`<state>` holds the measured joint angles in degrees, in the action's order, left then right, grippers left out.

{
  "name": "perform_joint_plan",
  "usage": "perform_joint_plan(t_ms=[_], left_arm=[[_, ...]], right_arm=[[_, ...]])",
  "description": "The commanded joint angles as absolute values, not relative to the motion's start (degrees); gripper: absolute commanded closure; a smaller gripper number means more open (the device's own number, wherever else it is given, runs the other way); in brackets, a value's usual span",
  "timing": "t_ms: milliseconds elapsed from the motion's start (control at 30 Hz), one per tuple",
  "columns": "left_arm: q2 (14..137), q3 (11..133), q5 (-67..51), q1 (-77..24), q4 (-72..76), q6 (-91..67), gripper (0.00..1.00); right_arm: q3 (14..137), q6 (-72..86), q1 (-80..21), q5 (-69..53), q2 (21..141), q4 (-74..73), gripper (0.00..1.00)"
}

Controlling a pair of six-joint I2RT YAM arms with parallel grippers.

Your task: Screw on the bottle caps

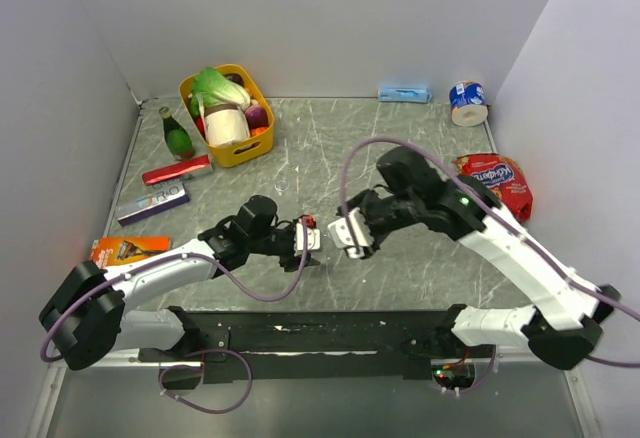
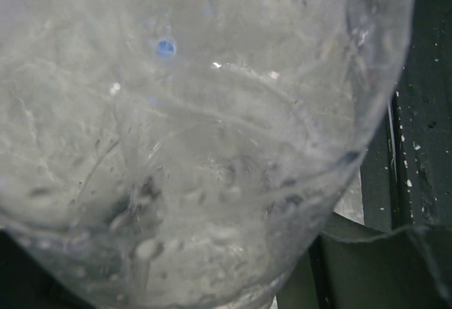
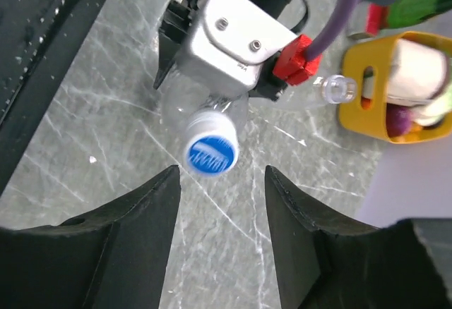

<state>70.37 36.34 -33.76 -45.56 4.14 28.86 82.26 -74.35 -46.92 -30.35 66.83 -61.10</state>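
Note:
My left gripper (image 1: pixel 311 242) is shut on a small clear bottle (image 3: pixel 174 108), which fills the left wrist view (image 2: pixel 212 147) and hides the fingers there. A blue cap (image 3: pixel 210 152) with a whitish mark sits on this bottle's neck, facing the right wrist camera. My right gripper (image 3: pixel 222 182) is open and empty, its fingertips (image 3: pixel 169 185) just short of the cap on either side; it also shows in the top view (image 1: pixel 342 235). A second clear bottle (image 3: pixel 332 89), uncapped, lies on the table near the yellow basket. A small blue spot (image 2: pixel 165 46) shows through the held bottle.
A yellow basket (image 1: pixel 243 153) of groceries stands at the back left with a green glass bottle (image 1: pixel 177 135) beside it. Flat boxes (image 1: pixel 152 203) and an orange pack (image 1: pixel 130 248) lie left. A red snack bag (image 1: pixel 497 183) and paper towel roll (image 1: pixel 467 101) sit right. A black rail (image 1: pixel 320 333) runs along the near edge.

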Motion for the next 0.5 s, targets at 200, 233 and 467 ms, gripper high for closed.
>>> perform_joint_plan(t_ms=[200, 233, 467], left_arm=[[71.02, 39.99, -37.35, -45.26, 3.87, 33.22, 0.99], [71.02, 39.9, -37.27, -45.26, 3.87, 33.14, 0.99], [70.93, 39.9, -37.26, -45.35, 3.78, 33.13, 0.99]], right_arm=[[87.36, -78.05, -50.27, -29.88, 71.1, -64.6, 0.5], [87.54, -77.79, -50.27, -30.32, 71.19, -64.43, 0.5], [89.38, -76.46, -50.54, -29.71, 71.28, -63.89, 0.53]])
